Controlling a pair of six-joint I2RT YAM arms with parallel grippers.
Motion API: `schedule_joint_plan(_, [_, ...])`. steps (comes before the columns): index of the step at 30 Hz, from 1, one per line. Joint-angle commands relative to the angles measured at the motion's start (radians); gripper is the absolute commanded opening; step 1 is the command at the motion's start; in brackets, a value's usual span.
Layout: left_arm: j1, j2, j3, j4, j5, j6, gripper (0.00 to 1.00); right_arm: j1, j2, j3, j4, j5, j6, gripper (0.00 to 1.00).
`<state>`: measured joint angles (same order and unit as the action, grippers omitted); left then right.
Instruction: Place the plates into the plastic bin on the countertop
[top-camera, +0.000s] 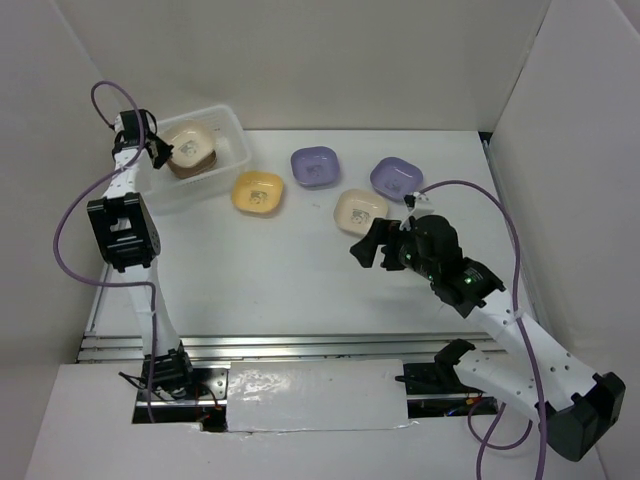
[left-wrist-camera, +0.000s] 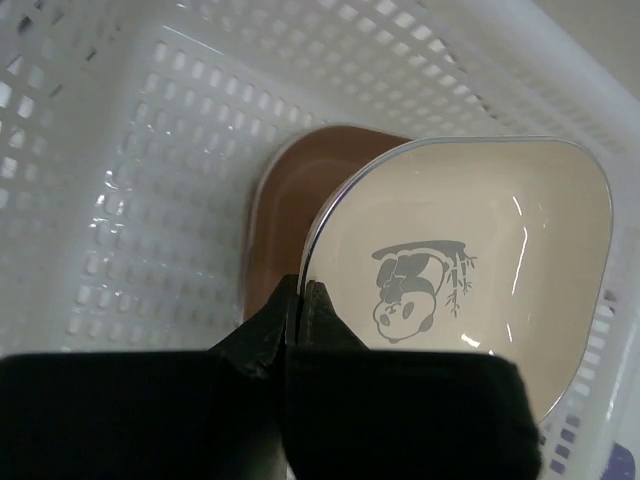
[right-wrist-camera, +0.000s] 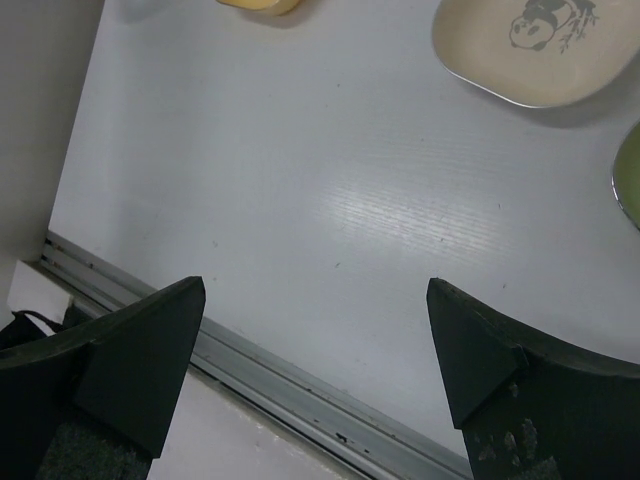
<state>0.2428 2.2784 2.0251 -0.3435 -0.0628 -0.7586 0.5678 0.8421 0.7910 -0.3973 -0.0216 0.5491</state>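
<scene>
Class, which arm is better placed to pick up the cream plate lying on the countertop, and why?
Right. The right tool hangs open next to the cream plate; the left tool is away at the plastic bin, shut on its held plate.

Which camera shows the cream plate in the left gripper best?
Left wrist: the cream plate is large, right of centre, panda print clear, left gripper pinching its rim. Top external shows it small inside the plastic bin. Right wrist doesn't show it.
</scene>
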Motion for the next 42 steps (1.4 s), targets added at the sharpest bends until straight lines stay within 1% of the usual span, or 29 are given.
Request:
schedule_joint_plan(1, [0.007,0.053,0.209,-0.051,0.053,0.034,0.02,-0.012,0.035,0.004,0.083,-0.044,-0.046,1.00])
schedule_joint_plan(2, [0.007,0.067,0.228,-0.061,0.047,0.036,0.07,-0.016,0.040,0.004,0.083,-0.041,-0.051,1.00])
schedule_joint_plan(3, [0.009,0.075,0.236,-0.060,0.044,0.041,0.28,-0.016,0.048,0.005,0.086,-0.041,-0.051,1.00])
schedule_joint_plan(4, [0.010,0.081,0.241,-0.055,0.047,0.044,0.46,-0.023,0.061,0.005,0.089,-0.044,-0.054,1.00])
schedule_joint_plan(5, [0.013,0.095,0.253,-0.061,0.044,0.045,0.98,-0.023,0.066,0.008,0.084,-0.054,-0.060,1.00])
schedule_joint_plan(7, [0.016,0.098,0.257,-0.065,0.043,0.053,0.99,-0.026,0.074,0.019,0.080,-0.063,-0.066,1.00])
schedule_joint_plan(9, [0.007,0.058,0.230,-0.062,0.028,0.065,0.99,-0.028,0.071,0.024,0.074,-0.064,-0.066,1.00])
schedule_joint_plan(10, [-0.005,0.026,0.159,-0.052,0.014,0.080,0.99,-0.026,0.061,0.022,0.077,-0.064,-0.067,1.00])
schedule_joint_plan(11, [-0.020,-0.061,0.111,-0.045,-0.011,0.085,0.99,-0.026,0.058,0.019,0.080,-0.064,-0.064,1.00])
schedule_joint_plan(12, [-0.052,-0.113,0.049,-0.001,-0.050,0.097,0.99,-0.028,0.049,0.013,0.087,-0.057,-0.060,1.00])
schedule_joint_plan(13, [-0.075,-0.172,-0.068,0.014,-0.075,0.099,0.99,-0.028,0.046,0.010,0.095,-0.054,-0.058,1.00])
schedule_joint_plan(14, [-0.100,-0.279,-0.115,0.026,-0.097,0.105,0.99,-0.032,0.046,0.007,0.100,-0.054,-0.054,1.00])
schedule_joint_plan(15, [-0.134,-0.319,-0.162,0.026,-0.156,0.107,0.99,-0.032,0.045,0.001,0.110,-0.052,-0.051,1.00])
schedule_joint_plan(16, [-0.205,-0.364,-0.242,0.000,-0.182,0.107,0.99,-0.034,0.043,-0.001,0.113,-0.058,-0.043,1.00])
schedule_joint_plan(17, [-0.233,-0.429,-0.276,-0.024,-0.215,0.091,0.99,-0.037,0.041,-0.003,0.117,-0.063,-0.040,1.00])
schedule_joint_plan(19, [-0.371,-0.489,-0.371,-0.040,-0.306,0.027,0.99,-0.039,0.032,-0.010,0.123,-0.064,-0.026,1.00])
schedule_joint_plan(20, [-0.410,-0.541,-0.476,-0.041,-0.337,-0.013,0.99,-0.039,0.028,-0.012,0.124,-0.070,-0.023,1.00])
schedule_joint_plan(21, [-0.443,-0.565,-0.530,-0.032,-0.362,-0.053,0.99,-0.036,0.025,-0.016,0.126,-0.070,-0.020,1.00])
schedule_joint_plan(22, [-0.498,-0.597,-0.621,0.000,-0.394,-0.126,0.99,-0.039,0.012,-0.016,0.120,-0.069,-0.015,1.00])
schedule_joint_plan(23, [-0.520,-0.605,-0.655,0.014,-0.407,-0.168,0.99,-0.036,0.006,-0.016,0.114,-0.074,-0.014,1.00])
schedule_joint_plan(24, [-0.542,-0.611,-0.692,0.036,-0.428,-0.255,0.99,-0.036,-0.001,-0.018,0.110,-0.075,-0.011,1.00])
schedule_joint_plan(25, [-0.572,-0.608,-0.738,0.034,-0.477,-0.306,0.99,-0.032,-0.020,-0.018,0.104,-0.074,-0.009,1.00])
schedule_joint_plan(26, [-0.579,-0.599,-0.749,0.026,-0.489,-0.408,0.99,-0.029,-0.029,-0.019,0.095,-0.072,-0.008,1.00])
schedule_joint_plan(28, [-0.576,-0.553,-0.769,0.037,-0.474,-0.493,0.99,-0.032,-0.058,-0.021,0.087,-0.074,-0.006,1.00])
schedule_joint_plan(30, [-0.563,-0.516,-0.778,0.081,-0.453,-0.565,0.99,-0.029,-0.083,-0.025,0.080,-0.077,-0.008,1.00])
schedule_joint_plan(32, [-0.559,-0.455,-0.773,0.148,-0.428,-0.597,0.99,-0.029,-0.098,-0.030,0.071,-0.075,-0.012,1.00])
schedule_joint_plan(34, [-0.560,-0.395,-0.741,0.172,-0.427,-0.602,0.99,-0.031,-0.106,-0.033,0.064,-0.077,-0.017,1.00])
schedule_joint_plan(37, [-0.565,-0.314,-0.657,0.130,-0.462,-0.601,0.99,-0.029,-0.113,-0.039,0.055,-0.078,-0.026,1.00])
schedule_joint_plan(42, [-0.565,-0.264,-0.629,0.109,-0.493,-0.596,0.99,-0.036,-0.120,-0.056,0.055,-0.083,-0.040,1.00])
